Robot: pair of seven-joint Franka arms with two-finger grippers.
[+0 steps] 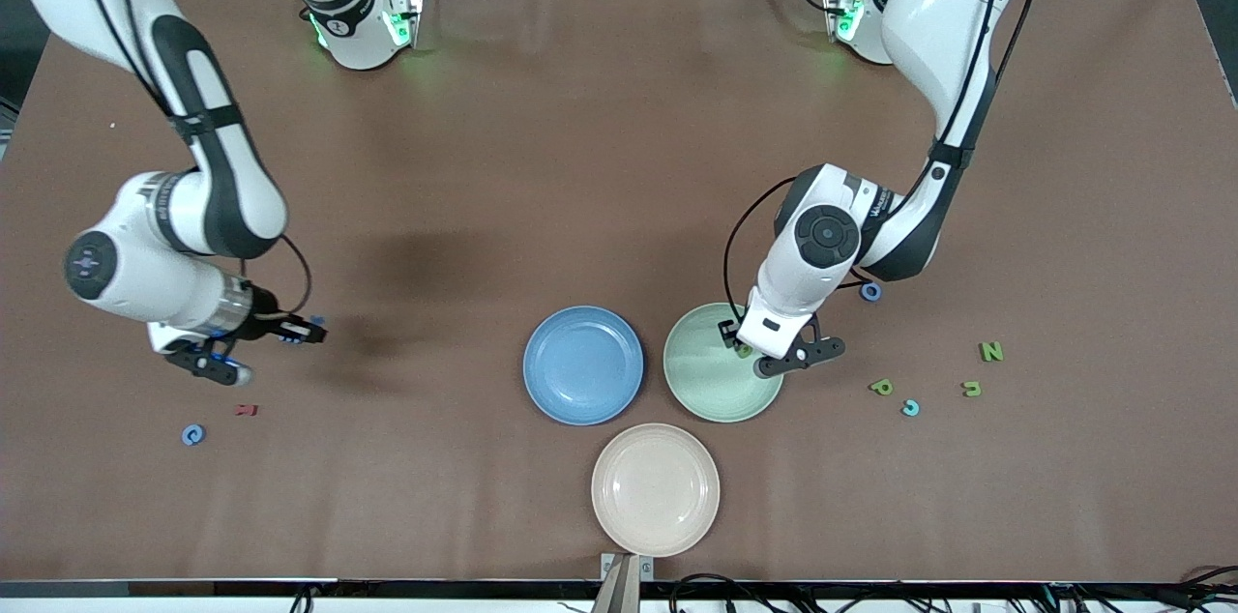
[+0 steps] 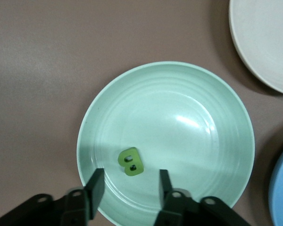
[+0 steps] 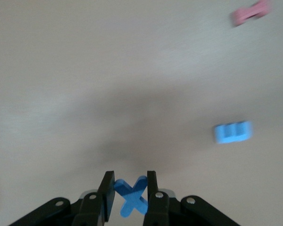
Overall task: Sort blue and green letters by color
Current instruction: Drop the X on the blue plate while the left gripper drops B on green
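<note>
- The left gripper hung over the green plate, at the rim toward the left arm's end; its fingers stood apart and held nothing.
- A green letter B lay flat in the green plate, just below the parted fingers and clear of both.
- The left arm came down from its base with the elbow bent and the wrist pointing down at the plate.
- The right gripper hung over bare table toward the right arm's end, its forearm lying nearly level; its fingers were closed on a blue letter X.
- The blue plate stood beside the green plate; the beige plate stood nearer to the camera than both.
- A green N, a green P, a green J, a blue J and a blue O lay on the table toward the left arm's end.
- A blue C and a dark red letter lay toward the right arm's end.
</note>
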